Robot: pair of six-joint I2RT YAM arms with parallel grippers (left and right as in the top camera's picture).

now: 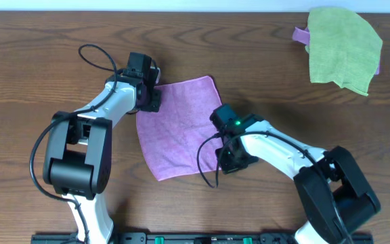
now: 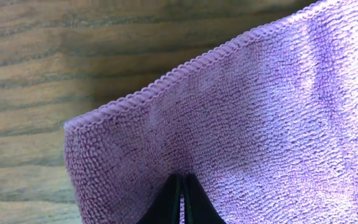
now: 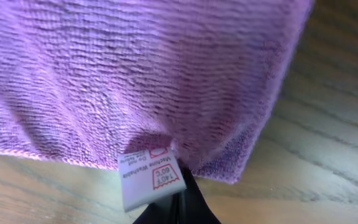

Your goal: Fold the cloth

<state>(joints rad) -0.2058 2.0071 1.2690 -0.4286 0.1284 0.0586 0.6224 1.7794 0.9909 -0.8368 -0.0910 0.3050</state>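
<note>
1. The cloth (image 1: 178, 125) lies spread on the wooden table (image 1: 32, 61) between the two arms. It is a rough square, turned a little askew, with one layer showing.
2. Up close it is a lilac-purple terry, with a soft looped pile in fine rows. A thin stitched hem runs along its edge like a tight cord.
3. The left gripper (image 1: 152, 99) sits at the cloth's far left corner. In its wrist view the two black fingertips (image 2: 174, 199) are pressed together into a narrow wedge, over the pile just inside the hem.
4. The right gripper (image 1: 227, 161) is at the near right corner. Its dark fingers (image 3: 194, 202) are also closed to a point and nip the cloth there.
5. A small white care label (image 3: 151, 174) with red washing symbols hangs at that corner, draped partly over the right fingertips.
6. The table top is brown wood-grain, with long streaks that look smooth beside the fuzzy cloth.
7. Well apart, in the far right corner of the table, a larger lime-green cloth (image 1: 342, 49) lies loosely crumpled. A bit of purple fabric (image 1: 300, 34) pokes out from under its left side.
</note>
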